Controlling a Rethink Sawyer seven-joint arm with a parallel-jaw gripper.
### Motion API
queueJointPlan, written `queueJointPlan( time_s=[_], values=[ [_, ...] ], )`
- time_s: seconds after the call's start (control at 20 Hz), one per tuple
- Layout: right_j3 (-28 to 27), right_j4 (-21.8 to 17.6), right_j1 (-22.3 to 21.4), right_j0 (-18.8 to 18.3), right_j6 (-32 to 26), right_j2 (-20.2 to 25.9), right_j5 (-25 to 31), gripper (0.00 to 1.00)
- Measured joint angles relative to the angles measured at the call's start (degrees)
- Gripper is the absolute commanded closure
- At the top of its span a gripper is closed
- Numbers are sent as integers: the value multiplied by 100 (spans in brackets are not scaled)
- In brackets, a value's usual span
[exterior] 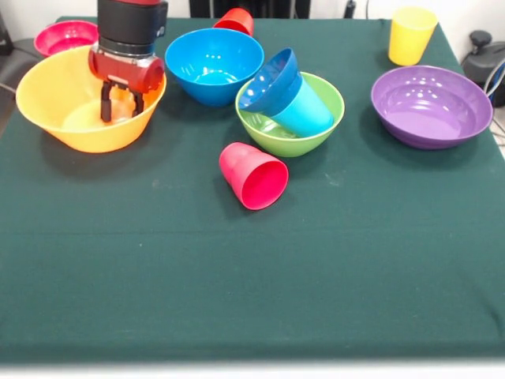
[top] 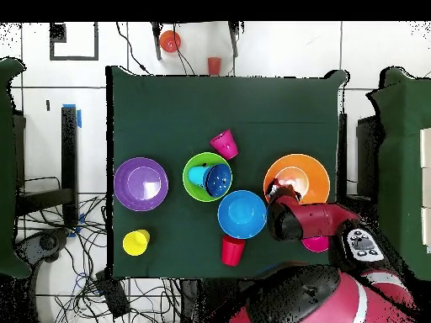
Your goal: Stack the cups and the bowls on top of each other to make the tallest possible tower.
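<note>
My gripper hangs open inside the huge orange-yellow bowl at the left, holding nothing; in the overhead view the gripper sits over that bowl's edge. Beside it stands the medium blue bowl. The green bowl holds a light blue cup on its side with the small dark blue bowl tilted on it. One red cup lies on the cloth in front. Another red cup, the yellow cup, the purple bowl and the small red bowl stand apart.
The green cloth covers the table to its edges. On the floor beyond the table lie a small orange object and a small red one. Cables trail beside the table.
</note>
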Motion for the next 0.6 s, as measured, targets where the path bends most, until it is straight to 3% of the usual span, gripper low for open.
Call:
queueJointPlan(
  time_s=[0.6],
  values=[
    [-298, 5, 167, 273, 0, -233, -422, 0]
  ],
)
